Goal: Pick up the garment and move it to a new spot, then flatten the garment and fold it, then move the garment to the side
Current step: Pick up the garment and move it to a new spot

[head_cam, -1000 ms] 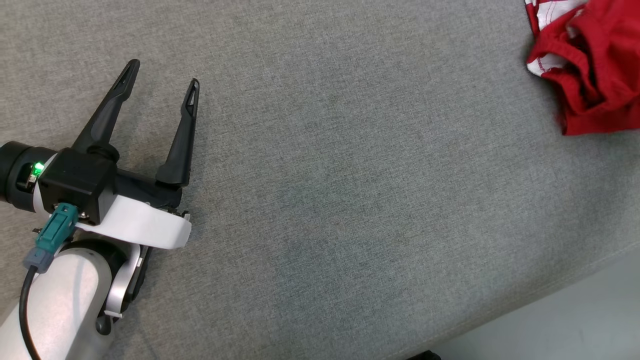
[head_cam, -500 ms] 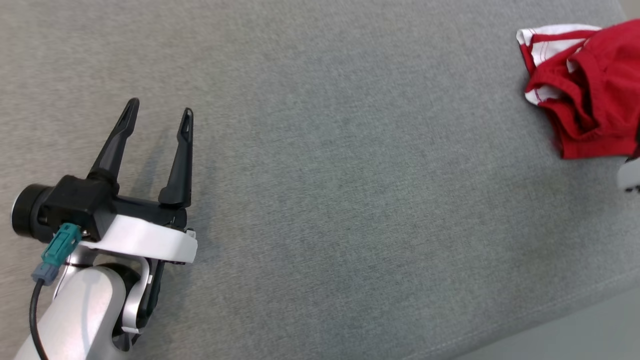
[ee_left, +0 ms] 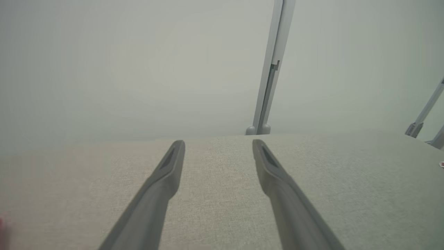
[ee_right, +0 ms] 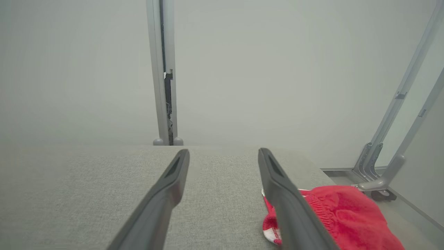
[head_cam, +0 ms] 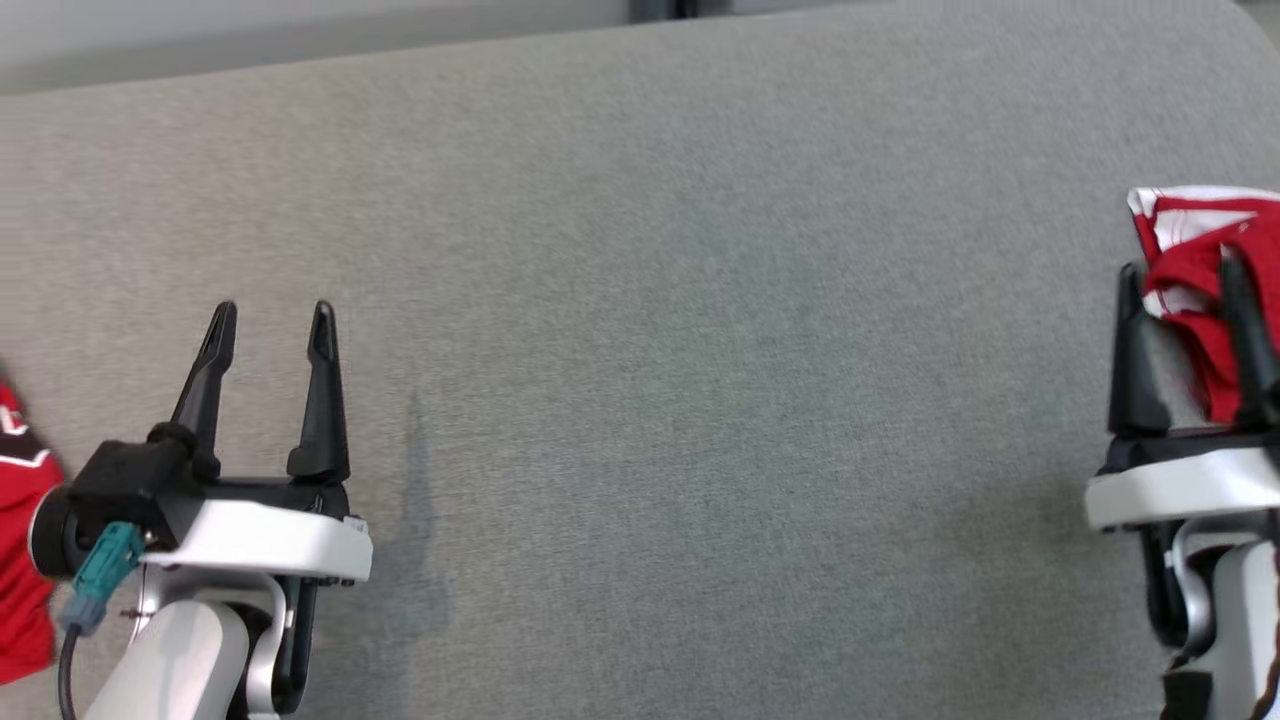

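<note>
- A grey woven surface (head_cam: 680, 300) runs wide before a pale wall (ee_right: 277, 69) with a slim metal post (ee_right: 163, 86) behind its far edge.
- The left pincer (head_cam: 272, 312) hangs over bare cloth at the near left, its fingers spread and holding nothing.
- The right pincer (head_cam: 1180, 265) is spread too, at the surface's right end.
- The garment (head_cam: 1185, 225) lies there at its fingertips, ungripped.
- It is a crumpled red heap with white striped trim.
- More red cloth (head_cam: 15, 560) shows beside the left arm.
</note>
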Controlling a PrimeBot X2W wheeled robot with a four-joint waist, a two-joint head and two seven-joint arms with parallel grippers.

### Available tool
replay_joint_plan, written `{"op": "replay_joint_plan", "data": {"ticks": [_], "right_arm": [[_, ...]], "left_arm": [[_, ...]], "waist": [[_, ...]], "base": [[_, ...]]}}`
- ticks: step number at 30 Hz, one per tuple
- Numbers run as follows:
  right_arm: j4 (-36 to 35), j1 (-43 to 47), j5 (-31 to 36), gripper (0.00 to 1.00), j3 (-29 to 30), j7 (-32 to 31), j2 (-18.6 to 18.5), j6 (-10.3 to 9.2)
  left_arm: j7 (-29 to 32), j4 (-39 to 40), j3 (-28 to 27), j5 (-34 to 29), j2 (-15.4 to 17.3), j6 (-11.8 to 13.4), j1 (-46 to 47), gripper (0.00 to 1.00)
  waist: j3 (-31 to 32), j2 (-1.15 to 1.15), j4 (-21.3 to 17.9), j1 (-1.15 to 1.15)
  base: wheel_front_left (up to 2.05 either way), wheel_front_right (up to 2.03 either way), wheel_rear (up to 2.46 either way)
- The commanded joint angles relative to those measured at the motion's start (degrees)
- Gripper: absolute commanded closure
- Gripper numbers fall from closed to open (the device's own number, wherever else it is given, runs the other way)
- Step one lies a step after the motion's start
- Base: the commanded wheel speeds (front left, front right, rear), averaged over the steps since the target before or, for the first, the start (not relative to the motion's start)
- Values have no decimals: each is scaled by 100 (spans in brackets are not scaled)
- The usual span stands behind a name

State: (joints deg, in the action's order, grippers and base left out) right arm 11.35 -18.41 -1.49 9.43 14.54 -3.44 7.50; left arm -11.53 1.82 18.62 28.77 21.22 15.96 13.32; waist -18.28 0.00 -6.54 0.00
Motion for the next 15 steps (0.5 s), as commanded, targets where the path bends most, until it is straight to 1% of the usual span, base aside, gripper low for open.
{"op": "replay_joint_plan", "data": {"ticks": [1,9,15], "right_arm": [[-115,207,-98,0,-187,-125,17,-2],[-320,736,-232,0,-433,-422,44,-2],[-608,1182,-361,0,-576,-650,47,-2]], "left_arm": [[-76,-26,-64,43,-2,77,-168,0],[-123,-51,-96,126,25,124,-577,0],[-70,-32,-35,173,34,147,-833,0]], "waist": [[393,0,330,0],[869,0,573,0],[1181,0,650,0]], "base": [[0,0,0],[0,0,0],[0,0,0]]}}
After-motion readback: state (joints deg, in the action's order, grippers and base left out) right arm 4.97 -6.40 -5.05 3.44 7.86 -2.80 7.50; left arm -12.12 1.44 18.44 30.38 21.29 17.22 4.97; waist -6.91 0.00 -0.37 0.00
